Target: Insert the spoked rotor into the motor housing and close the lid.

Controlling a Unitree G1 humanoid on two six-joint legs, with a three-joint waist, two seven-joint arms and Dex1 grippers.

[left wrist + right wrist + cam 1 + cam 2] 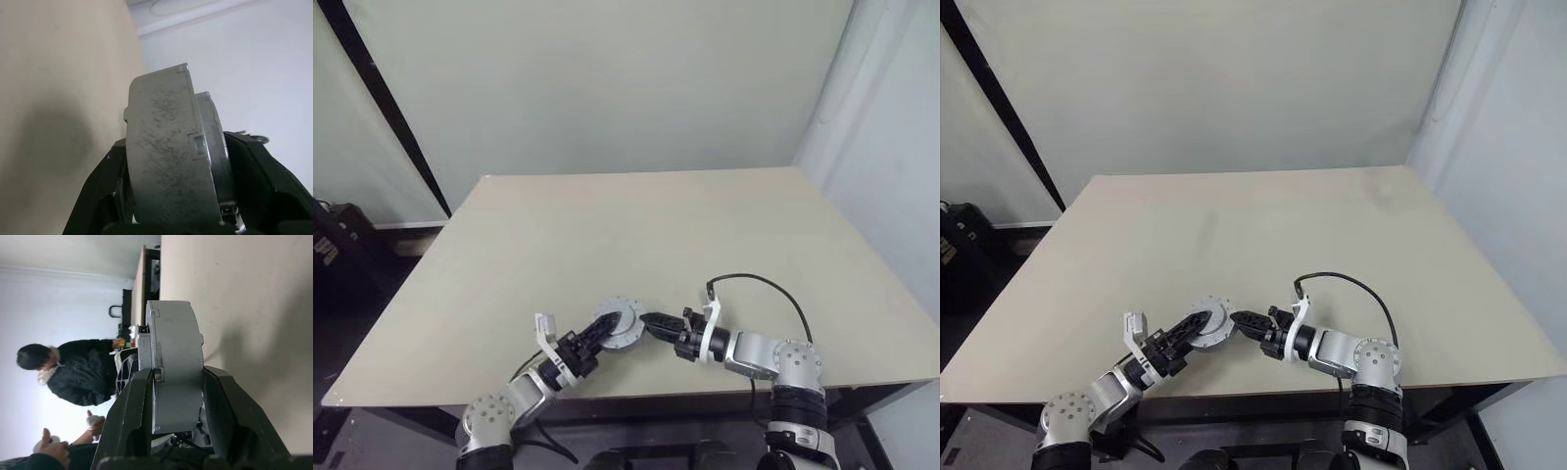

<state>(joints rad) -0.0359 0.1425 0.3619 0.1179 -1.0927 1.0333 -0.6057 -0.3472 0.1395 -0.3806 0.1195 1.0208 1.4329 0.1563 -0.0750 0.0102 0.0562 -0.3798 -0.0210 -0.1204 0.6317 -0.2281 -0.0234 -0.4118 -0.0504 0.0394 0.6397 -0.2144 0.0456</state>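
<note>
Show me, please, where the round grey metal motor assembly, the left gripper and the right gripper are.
round grey metal motor assembly (621, 324), left eye view, its flat top face.
left gripper (595, 338), left eye view, between fingertips.
right gripper (654, 322), left eye view, between fingertips.

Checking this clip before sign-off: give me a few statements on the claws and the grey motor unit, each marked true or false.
1. Both claws meet at the round grey metal motor assembly. True.
2. The assembly sits at the far edge of the beige table. False: near the front edge.
3. The right claw has its fingers on either side of the assembly. True.
4. The left claw is far from the assembly. False: its fingers flank it.
</note>
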